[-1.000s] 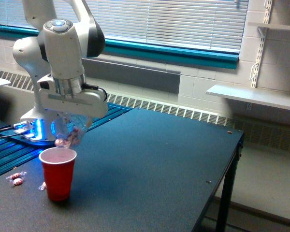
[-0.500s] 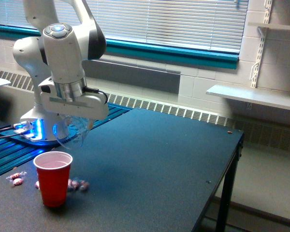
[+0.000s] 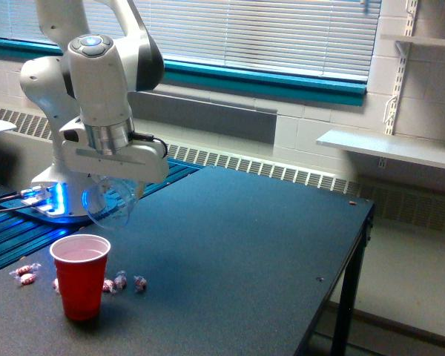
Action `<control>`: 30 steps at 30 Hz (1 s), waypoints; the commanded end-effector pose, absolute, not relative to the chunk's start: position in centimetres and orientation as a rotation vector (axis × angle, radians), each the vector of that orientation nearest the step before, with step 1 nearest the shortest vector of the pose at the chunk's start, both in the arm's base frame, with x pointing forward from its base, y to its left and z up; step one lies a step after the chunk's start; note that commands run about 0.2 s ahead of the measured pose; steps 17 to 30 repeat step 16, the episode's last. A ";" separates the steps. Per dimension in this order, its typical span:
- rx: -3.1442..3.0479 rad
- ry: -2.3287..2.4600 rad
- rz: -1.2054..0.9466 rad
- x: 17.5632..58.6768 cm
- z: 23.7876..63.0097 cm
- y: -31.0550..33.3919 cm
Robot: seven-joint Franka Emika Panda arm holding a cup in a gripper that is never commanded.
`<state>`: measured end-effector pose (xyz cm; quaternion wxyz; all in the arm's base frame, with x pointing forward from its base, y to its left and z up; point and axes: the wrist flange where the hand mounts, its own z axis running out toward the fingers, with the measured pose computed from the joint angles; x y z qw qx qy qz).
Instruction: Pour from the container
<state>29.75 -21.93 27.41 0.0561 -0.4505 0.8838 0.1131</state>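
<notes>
The bench is a dark, flat-topped surface that fills the lower part of the exterior view, with one corner pointing toward the exterior view's right and a leg below it. Beyond its far edge, at the exterior view's left, stands the white robot arm, its base glowing blue on a ribbed blue surface.

The tool hangs under the arm's wrist, over the bench's near left part, and is closed around the container, a clear round cup held tipped on its side, mouth angled downward toward the exterior view's left. It is held clear of the bench, above and slightly behind the red cup. Whether anything is left inside it cannot be told.

The red cup stands upright near the bench's near left edge, open mouth up. Just beside its base, toward the exterior view's right, lie a few small wrapped candies on the bench. Two more wrapped candies lie apart from it at the left edge.
</notes>
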 end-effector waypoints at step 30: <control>-1.409 2.681 0.299 30.1 26.3 -20.5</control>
